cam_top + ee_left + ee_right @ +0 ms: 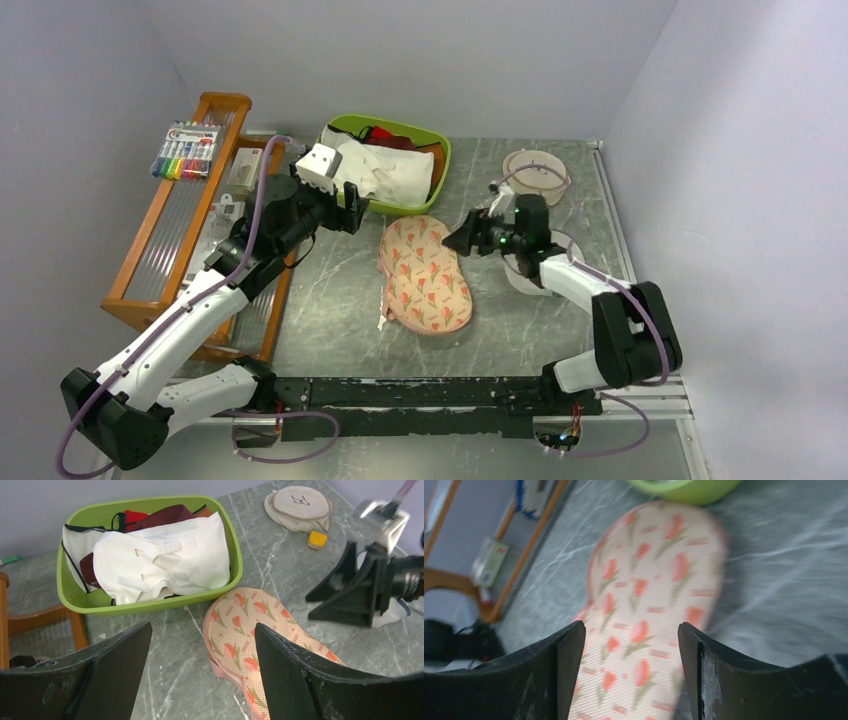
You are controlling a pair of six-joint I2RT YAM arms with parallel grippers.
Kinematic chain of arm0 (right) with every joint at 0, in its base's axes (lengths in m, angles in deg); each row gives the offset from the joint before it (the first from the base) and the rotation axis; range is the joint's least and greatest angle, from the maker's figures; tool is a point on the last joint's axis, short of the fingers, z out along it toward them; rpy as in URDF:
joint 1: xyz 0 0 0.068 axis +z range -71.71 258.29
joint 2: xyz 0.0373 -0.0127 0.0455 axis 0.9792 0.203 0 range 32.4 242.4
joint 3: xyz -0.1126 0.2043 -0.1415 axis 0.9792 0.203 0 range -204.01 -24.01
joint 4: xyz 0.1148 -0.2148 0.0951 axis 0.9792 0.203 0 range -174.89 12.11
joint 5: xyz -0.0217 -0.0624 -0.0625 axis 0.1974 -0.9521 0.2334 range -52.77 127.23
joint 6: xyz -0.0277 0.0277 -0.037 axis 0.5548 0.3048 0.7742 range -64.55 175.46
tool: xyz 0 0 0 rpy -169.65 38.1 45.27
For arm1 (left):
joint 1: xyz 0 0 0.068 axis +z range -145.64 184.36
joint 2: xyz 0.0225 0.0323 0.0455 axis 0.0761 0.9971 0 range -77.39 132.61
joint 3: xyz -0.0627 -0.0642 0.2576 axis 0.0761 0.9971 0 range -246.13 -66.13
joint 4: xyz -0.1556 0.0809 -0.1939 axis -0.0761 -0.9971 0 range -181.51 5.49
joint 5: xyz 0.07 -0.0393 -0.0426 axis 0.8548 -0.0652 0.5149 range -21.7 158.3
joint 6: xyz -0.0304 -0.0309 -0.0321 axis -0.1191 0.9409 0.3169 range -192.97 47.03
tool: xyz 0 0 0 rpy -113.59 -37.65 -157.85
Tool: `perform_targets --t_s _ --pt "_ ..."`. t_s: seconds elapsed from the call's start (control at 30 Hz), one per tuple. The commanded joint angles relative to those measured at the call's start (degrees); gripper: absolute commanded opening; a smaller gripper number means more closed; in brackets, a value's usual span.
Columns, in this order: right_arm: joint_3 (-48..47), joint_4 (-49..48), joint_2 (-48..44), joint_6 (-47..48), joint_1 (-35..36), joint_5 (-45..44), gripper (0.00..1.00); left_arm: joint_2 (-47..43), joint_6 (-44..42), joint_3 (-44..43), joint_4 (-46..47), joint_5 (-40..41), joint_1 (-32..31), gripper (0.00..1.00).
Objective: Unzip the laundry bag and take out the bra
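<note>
The laundry bag (425, 275) lay flat mid-bench (330, 300). The left hand (352, 207) hung at its ten o'clock, the right hand (458, 238) at one o'clock, and a green tub (437, 170) near twelve.

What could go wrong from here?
1. The laundry bag lies loose on the table; pulling its zip without pinning it may just drag it.
2. The left claw and right claw hover close near its far end and could collide.
3. No zip pull shows, so a grasp may miss.

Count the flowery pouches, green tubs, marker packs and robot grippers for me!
Flowery pouch: 1
Green tub: 1
Marker pack: 1
Robot grippers: 2, the left gripper and the right gripper
Total: 5
</note>
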Motion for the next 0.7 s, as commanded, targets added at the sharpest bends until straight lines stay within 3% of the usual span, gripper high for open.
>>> perform_targets --t_s 0.0,0.23,0.33,0.43,0.57,0.67 --pt "-3.5 14.9 -6.8 9.6 -7.1 -8.2 0.69 -0.4 -0.4 -2.1 -0.3 -0.7 0.5 0.87" --pt "-9.4 29.7 -19.8 8.2 -9.9 -35.2 0.72 -0.3 -0.9 -2.3 -0.6 0.3 0.5 0.88" --pt "-13.4 34.8 -25.6 9.1 -9.9 -41.1 0.78 -1.0 -1.6 -2.7 -1.0 2.0 0.8 0.89" --pt "-18.1 39.0 -30.1 6.8 -8.8 -47.1 0.98 -2.6 -2.1 -3.3 -1.3 4.0 0.9 0.90" --pt "-24.5 42.1 -33.4 3.3 -6.8 -50.8 1.00 -5.2 -1.8 -6.4 -2.0 6.2 1.0 0.92" --pt "-26.8 42.8 -36.2 -0.8 -6.5 -55.5 1.00 -7.3 -2.1 -10.7 -4.0 5.5 1.0 1.00"
